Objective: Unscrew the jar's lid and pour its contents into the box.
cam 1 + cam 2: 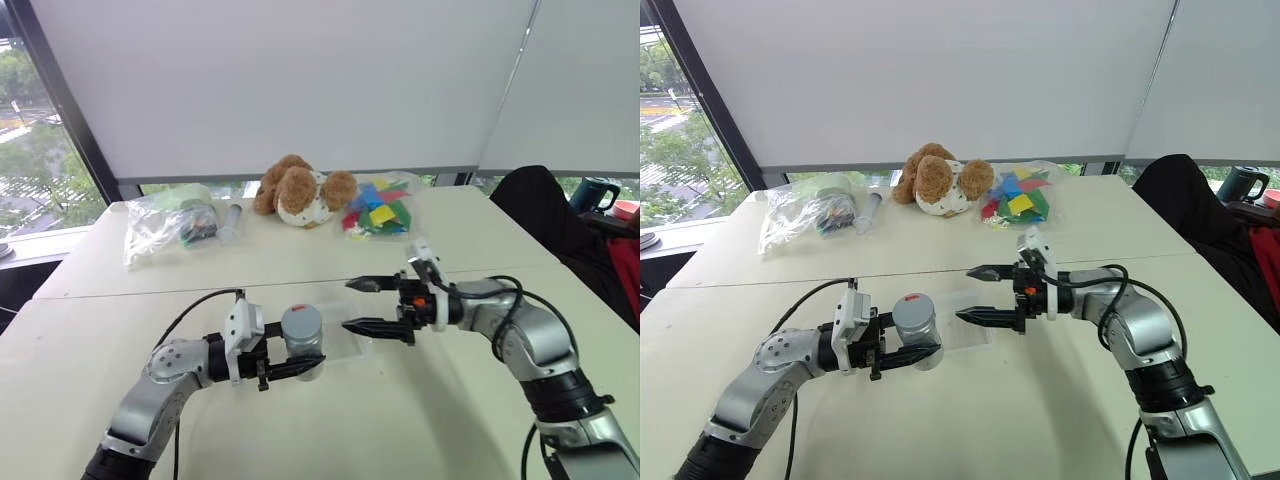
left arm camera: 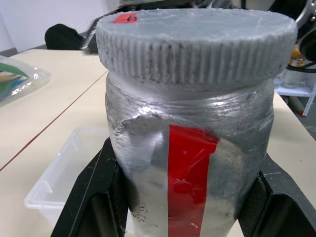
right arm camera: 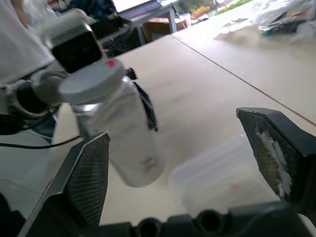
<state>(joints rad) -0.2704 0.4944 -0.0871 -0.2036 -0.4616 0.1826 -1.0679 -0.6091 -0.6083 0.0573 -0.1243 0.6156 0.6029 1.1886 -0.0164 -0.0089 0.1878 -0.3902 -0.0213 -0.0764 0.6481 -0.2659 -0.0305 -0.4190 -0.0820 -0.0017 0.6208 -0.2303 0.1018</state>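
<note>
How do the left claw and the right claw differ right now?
The left claw is shut on the jar, gripping its body below the lid; the right claw is open and holds nothing. The left claw holds the jar above the near end of the box, while the right claw hangs beside the jar, apart from the lid. Both point level, facing each other over the table.

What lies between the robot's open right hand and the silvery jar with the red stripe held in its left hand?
Only air at their height, in the left eye view: the right hand stands apart from the jar, with the shallow clear plastic box lying on the table beneath.
</note>
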